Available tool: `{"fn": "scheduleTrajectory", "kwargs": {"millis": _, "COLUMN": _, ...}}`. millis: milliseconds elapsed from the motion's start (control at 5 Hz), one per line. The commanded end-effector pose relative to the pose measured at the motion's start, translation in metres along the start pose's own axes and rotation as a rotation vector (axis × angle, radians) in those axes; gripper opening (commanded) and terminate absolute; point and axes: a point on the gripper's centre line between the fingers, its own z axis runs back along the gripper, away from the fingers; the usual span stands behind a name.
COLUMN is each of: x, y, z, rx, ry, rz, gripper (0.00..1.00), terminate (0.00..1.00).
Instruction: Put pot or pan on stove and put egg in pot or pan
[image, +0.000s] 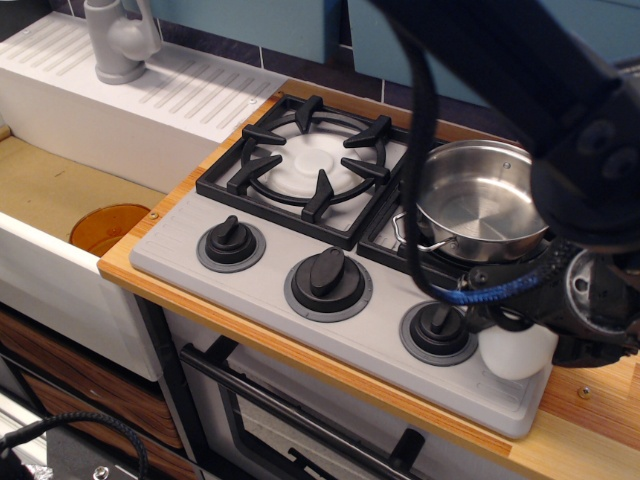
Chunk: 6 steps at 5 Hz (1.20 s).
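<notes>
The shiny steel pot (478, 205) sits on the right burner of the grey stove (250, 290), its wire handles at front left and back right. The white egg (518, 355) stands on the stove's front right corner, next to the right knob (438, 328). My gripper (520, 325) is low over the egg and covers its top half, so only the lower part shows. The dark gripper body hides the fingers, and I cannot tell whether they are closed on the egg.
The left burner grate (305, 160) is bare. Two more knobs (326, 275) stand along the stove's front. A sink with an orange disc (108, 228) lies to the left, with a faucet (118, 40) behind it. The wooden counter edge (590, 400) is at the right.
</notes>
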Motion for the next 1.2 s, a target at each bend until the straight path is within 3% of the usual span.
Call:
{"fn": "scheduleTrajectory", "kwargs": {"millis": 0, "x": 0.008, "y": -0.006, "z": 0.012, "rx": -0.022, "ry": -0.007, "rz": 0.037, "gripper": 0.00, "terminate": 0.00}}
{"fn": "scheduleTrajectory", "kwargs": {"millis": 400, "x": 0.012, "y": -0.002, "z": 0.029, "rx": -0.013, "ry": 0.016, "rz": 0.030, "gripper": 0.00, "terminate": 0.00}}
{"fn": "scheduleTrajectory", "kwargs": {"millis": 800, "x": 0.050, "y": 0.016, "z": 0.080, "rx": -0.001, "ry": 0.077, "rz": 0.016, "gripper": 0.00, "terminate": 0.00}}
{"fn": "scheduleTrajectory", "kwargs": {"millis": 1000, "x": 0.076, "y": 0.022, "z": 0.079, "rx": -0.012, "ry": 0.054, "rz": 0.006, "gripper": 0.00, "terminate": 0.00}}
